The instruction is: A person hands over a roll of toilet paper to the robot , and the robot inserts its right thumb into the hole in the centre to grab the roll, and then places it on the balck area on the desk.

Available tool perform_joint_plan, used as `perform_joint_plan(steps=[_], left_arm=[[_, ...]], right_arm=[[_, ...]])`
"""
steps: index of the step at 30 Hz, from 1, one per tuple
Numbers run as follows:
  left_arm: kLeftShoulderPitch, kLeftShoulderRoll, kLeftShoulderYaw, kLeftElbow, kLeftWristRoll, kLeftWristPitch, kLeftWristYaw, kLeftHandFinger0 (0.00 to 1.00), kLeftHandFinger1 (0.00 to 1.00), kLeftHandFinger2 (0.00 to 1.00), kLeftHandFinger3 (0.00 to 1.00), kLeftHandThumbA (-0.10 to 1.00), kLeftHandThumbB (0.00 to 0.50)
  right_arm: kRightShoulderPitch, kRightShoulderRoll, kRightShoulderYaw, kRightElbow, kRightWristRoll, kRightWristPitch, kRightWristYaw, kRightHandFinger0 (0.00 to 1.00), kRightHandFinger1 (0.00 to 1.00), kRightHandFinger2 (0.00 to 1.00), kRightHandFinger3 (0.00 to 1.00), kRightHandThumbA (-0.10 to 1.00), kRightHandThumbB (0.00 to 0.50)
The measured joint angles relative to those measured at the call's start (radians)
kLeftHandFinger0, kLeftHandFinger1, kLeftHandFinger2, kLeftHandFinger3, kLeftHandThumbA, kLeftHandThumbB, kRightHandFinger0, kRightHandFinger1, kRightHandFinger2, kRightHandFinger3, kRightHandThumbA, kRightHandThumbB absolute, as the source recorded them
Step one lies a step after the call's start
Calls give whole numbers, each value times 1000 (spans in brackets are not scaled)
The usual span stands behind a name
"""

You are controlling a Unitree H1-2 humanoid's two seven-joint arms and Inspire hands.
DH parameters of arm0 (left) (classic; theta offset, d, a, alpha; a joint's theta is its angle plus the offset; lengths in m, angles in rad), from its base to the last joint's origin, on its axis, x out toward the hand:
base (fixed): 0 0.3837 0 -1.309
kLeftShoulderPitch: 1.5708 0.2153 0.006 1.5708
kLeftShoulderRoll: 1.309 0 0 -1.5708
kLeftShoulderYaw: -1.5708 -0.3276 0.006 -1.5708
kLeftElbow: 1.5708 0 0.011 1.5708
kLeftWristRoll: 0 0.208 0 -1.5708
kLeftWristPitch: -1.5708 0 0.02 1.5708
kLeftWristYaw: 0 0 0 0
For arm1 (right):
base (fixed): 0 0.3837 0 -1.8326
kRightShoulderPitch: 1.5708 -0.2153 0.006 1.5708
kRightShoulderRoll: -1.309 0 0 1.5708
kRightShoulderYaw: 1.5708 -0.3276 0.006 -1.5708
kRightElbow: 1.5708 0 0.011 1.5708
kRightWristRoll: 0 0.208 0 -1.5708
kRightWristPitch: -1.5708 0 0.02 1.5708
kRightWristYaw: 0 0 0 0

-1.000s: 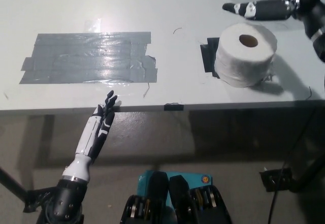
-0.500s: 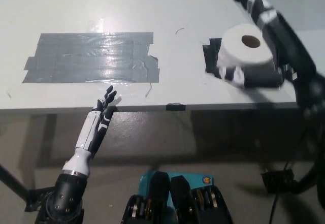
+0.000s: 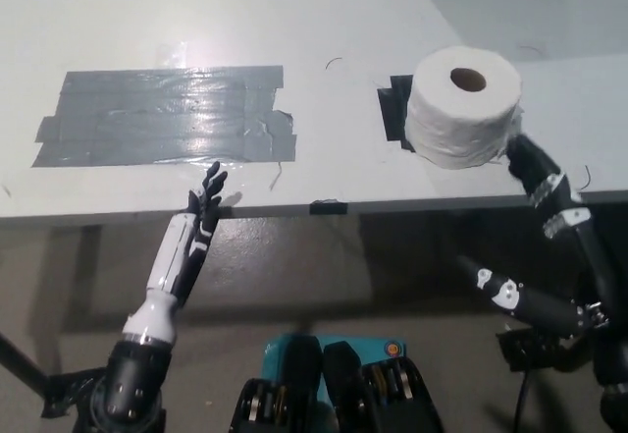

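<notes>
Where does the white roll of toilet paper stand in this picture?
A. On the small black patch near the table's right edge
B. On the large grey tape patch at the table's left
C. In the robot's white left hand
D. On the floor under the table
A: the white roll of toilet paper stands upright on the small black patch, held by neither hand and far from the large grey tape patch.

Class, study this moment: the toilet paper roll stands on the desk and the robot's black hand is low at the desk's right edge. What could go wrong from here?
1. The toilet paper roll stands near the desk front edge; the right hand, close beside it, could knock it off.
2. The roll covers only part of the black patch, so placement may count as off-target.
3. The left hand rests at the desk edge and could catch on it.
</notes>
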Motion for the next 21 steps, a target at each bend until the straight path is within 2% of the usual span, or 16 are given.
perform_joint_plan(steps=[1, 2, 4, 8, 14, 18, 21], left_arm=[[11, -2, 0, -13, -4, 0, 0, 1000, 1000, 1000, 1000, 1000, 193], [27, -4, -1, -32, -8, 0, -1, 1000, 1000, 1000, 1000, 1000, 178], [50, -4, -2, -73, -15, 0, -1, 1000, 1000, 1000, 1000, 1000, 205], [88, -4, -5, -150, -20, 0, -1, 1000, 1000, 1000, 1000, 1000, 211], [136, 8, -5, -211, -23, 0, -1, 1000, 1000, 1000, 1000, 1000, 246], [160, 18, -2, -205, -29, -4, -1, 1000, 1000, 1000, 1000, 1000, 226], [167, 21, 0, -188, -31, -11, -1, 1000, 1000, 1000, 1000, 1000, 208]], right_arm=[[3, 1, -1, 17, 2, -6, -3, 1000, 1000, 1000, 1000, 708, 187], [4, 2, -2, 41, 6, -14, -6, 1000, 1000, 1000, 1000, 700, 178], [4, 4, -4, 75, 15, -28, -10, 1000, 1000, 1000, 1000, 674, 173], [4, 7, -6, 112, 39, -43, -18, 1000, 1000, 1000, 1000, 677, 180], [4, 11, -8, 152, 63, -59, -31, 1000, 1000, 1000, 1000, 662, 146], [4, 11, -8, 189, 74, -73, -36, 1000, 1000, 1000, 1000, 677, 159], [4, 12, -7, 206, 79, -77, -38, 1000, 1000, 1000, 1000, 677, 136]])
